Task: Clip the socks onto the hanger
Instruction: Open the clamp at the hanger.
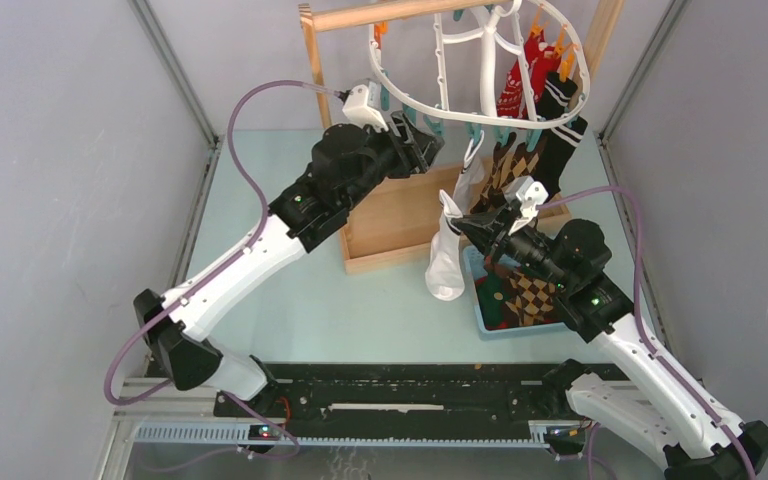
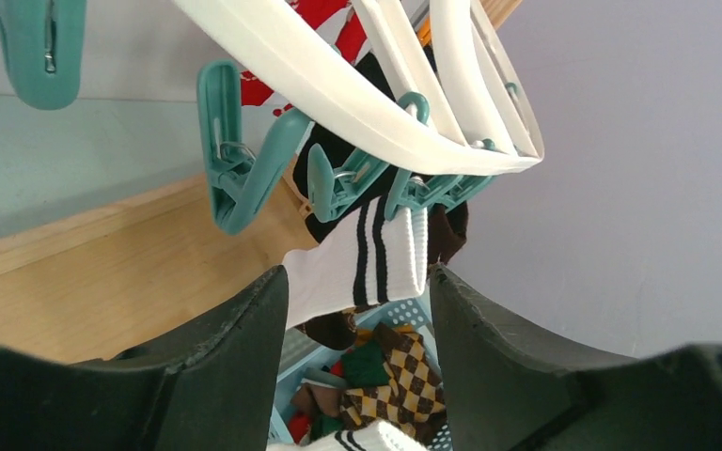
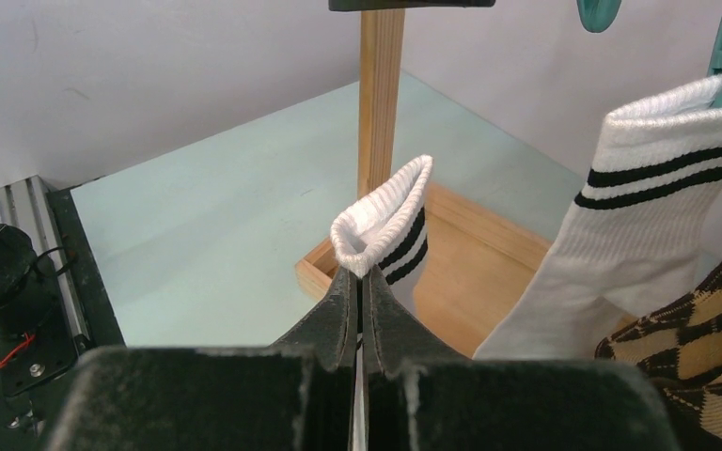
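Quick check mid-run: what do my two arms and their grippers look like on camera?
The left arm and right arm match: white lower links, black upper joints, a green light, a looping purple cable, a white wrist camera. The left gripper and right gripper have matte black, tapering fingers.

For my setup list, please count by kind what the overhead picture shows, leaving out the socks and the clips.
Robot arms: 2, the left arm and the right arm
White hanger: 1
Wooden rack: 1
Blue basket: 1
Total: 5
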### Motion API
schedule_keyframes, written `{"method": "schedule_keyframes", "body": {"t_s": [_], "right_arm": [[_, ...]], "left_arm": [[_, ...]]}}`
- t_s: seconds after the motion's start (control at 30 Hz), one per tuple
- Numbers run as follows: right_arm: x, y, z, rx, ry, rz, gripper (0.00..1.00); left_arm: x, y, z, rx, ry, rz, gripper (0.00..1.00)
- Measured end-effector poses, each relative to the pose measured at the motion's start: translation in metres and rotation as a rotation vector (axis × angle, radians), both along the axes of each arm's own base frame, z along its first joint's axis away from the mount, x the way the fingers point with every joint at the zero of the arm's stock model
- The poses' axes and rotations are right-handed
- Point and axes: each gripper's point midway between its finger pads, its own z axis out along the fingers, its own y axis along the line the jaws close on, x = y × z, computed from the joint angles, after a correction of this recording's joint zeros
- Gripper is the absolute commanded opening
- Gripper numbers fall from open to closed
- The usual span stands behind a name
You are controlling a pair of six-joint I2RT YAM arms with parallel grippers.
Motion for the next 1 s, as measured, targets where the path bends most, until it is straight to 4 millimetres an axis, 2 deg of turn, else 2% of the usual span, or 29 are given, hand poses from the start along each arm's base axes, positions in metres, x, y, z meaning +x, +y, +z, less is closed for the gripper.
{"method": "schedule_keyframes", "body": {"t_s": [0.33, 0.73, 0.87, 1.0], "right_arm": [[0.0, 0.001, 0.005, 0.017, -0.008, 0.001, 0.0], [0.002, 0.0, 0.006, 0.023, -0.012, -0.006, 0.0], [0.002, -0.001, 0.006, 0.023, -0.012, -0.008, 0.0], [0.002, -0.001, 0.006, 0.023, -0.012, -0.009, 0.0]], "left_arm": [[0.018, -0.005, -0.009, 0.065, -0.028, 0.087, 0.61], [0.023, -0.009, 0.021, -0.019, -0.125, 0.146, 0.6], [0.027, -0.012, 0.019, -0.024, -0.127, 0.158, 0.56], [0.029, -0.014, 0.013, -0.015, -0.119, 0.167, 0.56]]}}
